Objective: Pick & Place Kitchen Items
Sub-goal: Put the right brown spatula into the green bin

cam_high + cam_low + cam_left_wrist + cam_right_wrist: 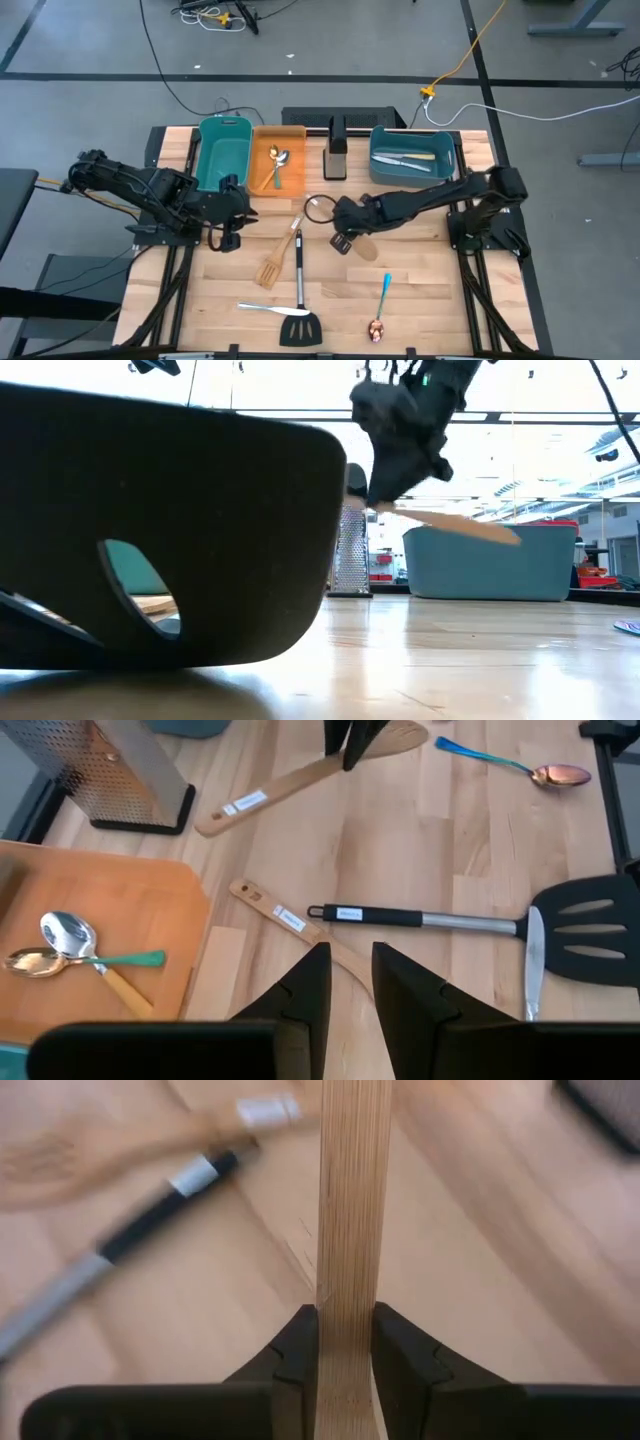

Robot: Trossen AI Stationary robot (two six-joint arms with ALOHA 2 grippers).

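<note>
My right gripper (345, 238) is at mid-table, shut on a pale wooden spatula (367, 247), which also shows in the low view (460, 525) and the left wrist view (300, 780). My left gripper (225, 238) hovers left of centre, slightly open and empty, above the handle of a slotted wooden spatula (285, 918). A black slotted turner (300, 300), a silver knife (265, 308) and a blue-handled copper spoon (381, 305) lie flat on the table's near half. Two spoons (277, 160) lie in the orange bin (293, 135). My right gripper pinches the wooden spatula's handle (348, 1295) between its two fingers, close to where it widens into the blade (400, 735). The fingers come from above and lie across the handle. The blade end (500, 535) is clear of the table and droops toward the table's right.
A teal bin (222, 150), the orange bin and a blue bin (410, 155) with utensils stand in a row at the far edge. A steel grater (335, 158) stands between the orange and blue bins. The turner's blade (170, 530) fills the low view's near left.
</note>
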